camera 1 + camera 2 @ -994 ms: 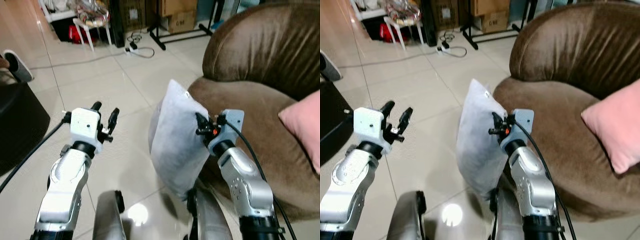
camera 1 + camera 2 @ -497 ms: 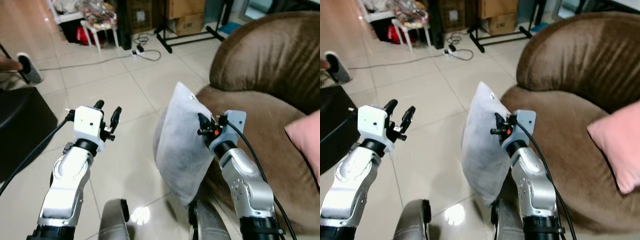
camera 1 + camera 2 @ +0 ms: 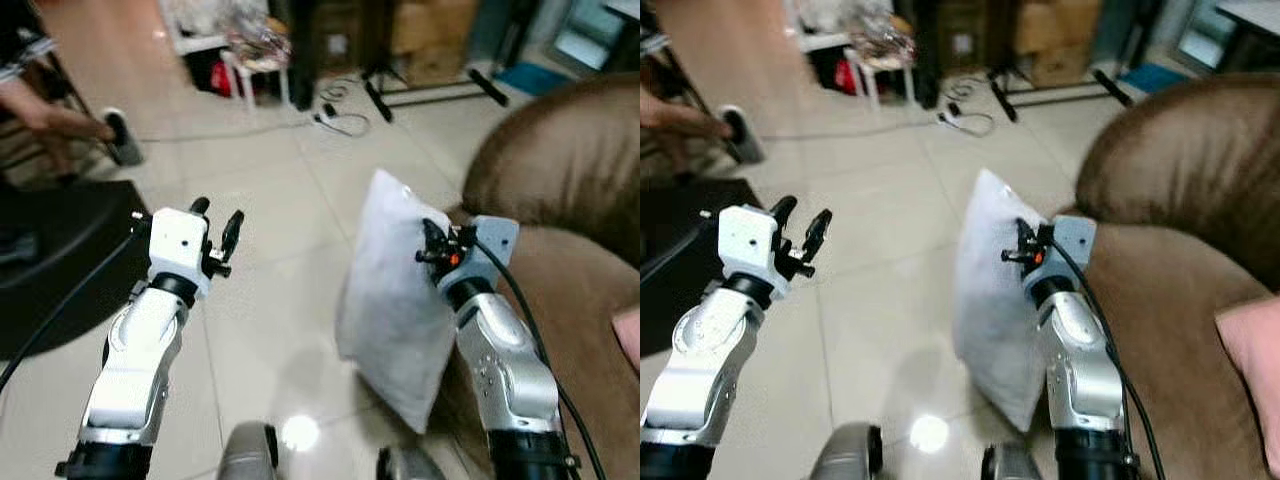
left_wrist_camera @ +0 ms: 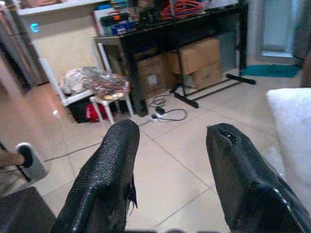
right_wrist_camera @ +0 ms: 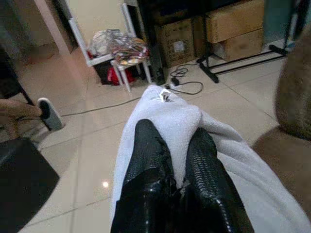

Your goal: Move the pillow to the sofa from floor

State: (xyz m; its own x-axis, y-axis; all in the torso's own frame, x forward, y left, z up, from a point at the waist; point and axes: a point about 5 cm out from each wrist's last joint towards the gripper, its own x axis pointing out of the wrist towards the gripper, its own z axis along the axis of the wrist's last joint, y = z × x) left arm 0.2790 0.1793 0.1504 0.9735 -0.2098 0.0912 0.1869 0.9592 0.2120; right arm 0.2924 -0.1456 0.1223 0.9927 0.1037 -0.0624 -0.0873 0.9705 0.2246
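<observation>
The right gripper (image 5: 177, 160) is clenched on the upper edge of the white pillow (image 3: 395, 300), its two black fingers (image 5: 148, 160) pinching a fold of the fabric between them, so the pillow hangs upright from that grip, clear of the tiled floor (image 3: 280, 260), with its lower corner dangling near the robot's own legs. The pillow sits just to the inner side of the right gripper, between the two arms, and its far face is toward the open floor; to its right is the brown sofa (image 3: 560, 200), whose rounded back rises behind and to the right of it; whether the pillow actually touches the seat cannot be told. A small tag shows at the pillow's top corner in the right wrist view. A pink cushion (image 3: 1250, 350) lies on the sofa seat at the right edge, well apart from the held pillow. The left gripper (image 3: 213, 228) is raised in front of the robot over bare tiles, fingers spread apart and holding nothing, well apart from the pillow. Farther back stand cardboard boxes (image 4: 194, 60), a black stand, a white stool (image 3: 880, 65) and a cable on the floor, and a person's leg and shoe (image 3: 115, 135) show at the left.
</observation>
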